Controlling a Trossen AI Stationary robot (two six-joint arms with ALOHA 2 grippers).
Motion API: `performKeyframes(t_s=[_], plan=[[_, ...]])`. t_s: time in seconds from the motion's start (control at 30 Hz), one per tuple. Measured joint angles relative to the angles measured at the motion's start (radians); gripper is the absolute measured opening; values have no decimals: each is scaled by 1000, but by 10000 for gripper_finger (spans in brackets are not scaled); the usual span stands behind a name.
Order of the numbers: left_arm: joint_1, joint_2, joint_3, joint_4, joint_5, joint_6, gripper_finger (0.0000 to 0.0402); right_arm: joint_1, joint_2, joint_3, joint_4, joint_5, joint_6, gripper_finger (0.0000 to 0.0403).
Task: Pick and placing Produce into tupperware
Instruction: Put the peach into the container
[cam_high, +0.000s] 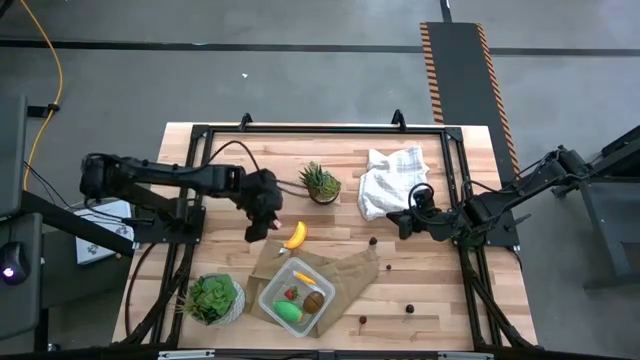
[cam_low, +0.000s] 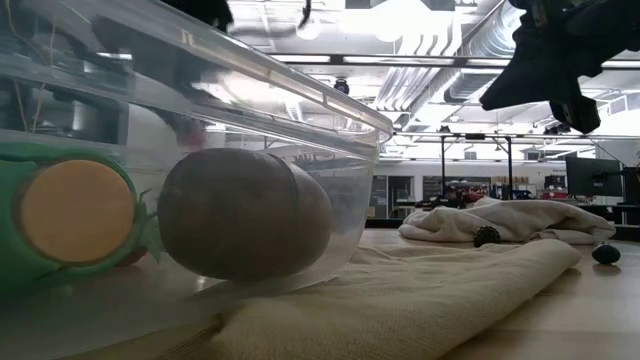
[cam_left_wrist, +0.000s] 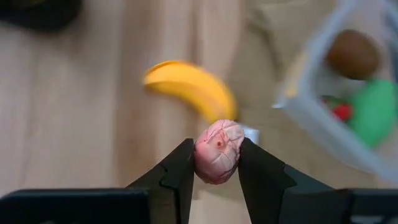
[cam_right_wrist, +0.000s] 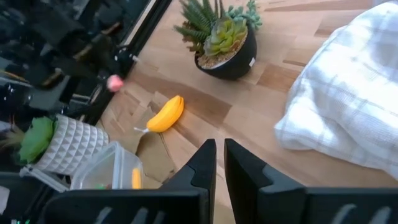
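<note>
The left pincer (cam_high: 272, 224) is closed on a small pink fruit (cam_left_wrist: 217, 151) with a wrinkled skin — perhaps a lychee, though the wrist view is blurred. It hovers above the wooden surface (cam_high: 440, 290), at about 10 o'clock from the yellow banana (cam_high: 295, 235) and just beside it. The banana lies on the bare wood at the edge of the brown cloth.

The tupperware (cam_high: 296, 298) stands on this cloth, at about 6 o'clock from the banana. Inside it are a green oval (cam_high: 288, 312), a brown kiwi (cam_high: 314, 301), a red strawberry (cam_high: 290, 294) and a yellow-orange piece (cam_high: 304, 279).

The right pincer (cam_high: 396, 218) has its fingers (cam_right_wrist: 202, 163) closed on nothing — it waits at 3 o'clock of the surface, beside the white cloth (cam_high: 390, 176). The spiky potted plant (cam_high: 320, 183) stands at 1 o'clock from the banana.
</note>
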Motion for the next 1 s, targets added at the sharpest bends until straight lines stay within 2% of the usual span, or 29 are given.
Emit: performKeyframes(t_s=[0.17, 0.3, 0.6, 0.8, 1.0], plan=[[-159, 0, 61, 2, -38, -93, 101, 0, 0, 0, 0, -17, -9, 21], [-282, 0, 89, 26, -130, -224, 100, 0, 0, 0, 0, -35, -11, 21], [-511, 19, 91, 122, -355, -539, 101, 1, 0, 0, 4, -148, -36, 21], [-618, 105, 92, 239, -441, -684, 101, 1, 0, 0, 20, -255, -70, 21], [-662, 227, 95, 313, -444, -810, 101, 1, 0, 0, 40, -331, -86, 21]])
